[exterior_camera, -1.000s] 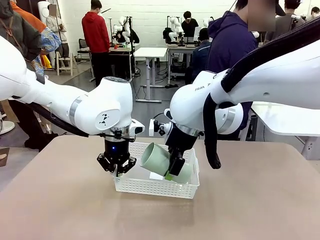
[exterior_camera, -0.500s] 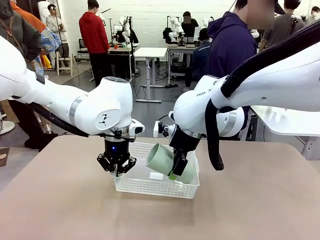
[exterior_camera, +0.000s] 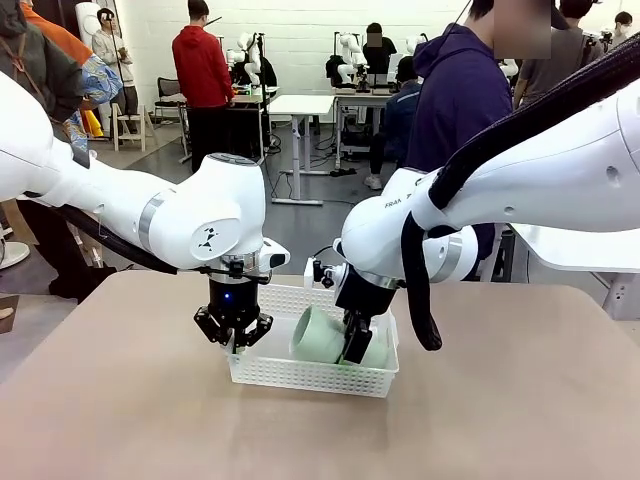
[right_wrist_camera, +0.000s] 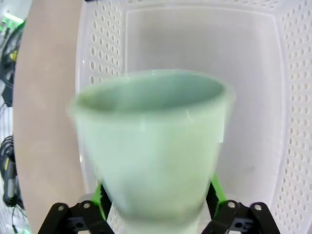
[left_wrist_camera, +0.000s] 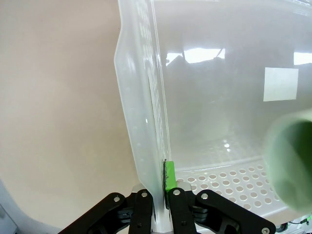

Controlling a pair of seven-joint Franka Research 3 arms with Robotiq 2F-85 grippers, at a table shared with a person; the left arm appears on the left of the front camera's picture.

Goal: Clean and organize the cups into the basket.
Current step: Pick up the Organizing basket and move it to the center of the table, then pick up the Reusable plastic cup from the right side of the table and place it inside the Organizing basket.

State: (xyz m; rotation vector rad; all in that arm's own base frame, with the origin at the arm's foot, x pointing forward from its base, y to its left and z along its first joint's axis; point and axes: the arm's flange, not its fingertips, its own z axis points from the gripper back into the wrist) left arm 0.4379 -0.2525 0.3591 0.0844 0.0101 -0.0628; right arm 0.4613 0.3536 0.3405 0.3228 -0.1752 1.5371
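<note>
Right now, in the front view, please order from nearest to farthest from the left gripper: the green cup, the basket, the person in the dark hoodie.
1. basket: the left gripper is shut on its left wall.
2. green cup: tipped on its side in the basket, toward the right.
3. person in the dark hoodie: standing beyond the table at its far edge.

I work in an open lab hall: beyond my tan table (exterior_camera: 120,400) white desks (exterior_camera: 300,104) stand on a grey floor (exterior_camera: 300,215), with bare white walls (exterior_camera: 290,30) and people (exterior_camera: 203,70) at workbenches.
</note>
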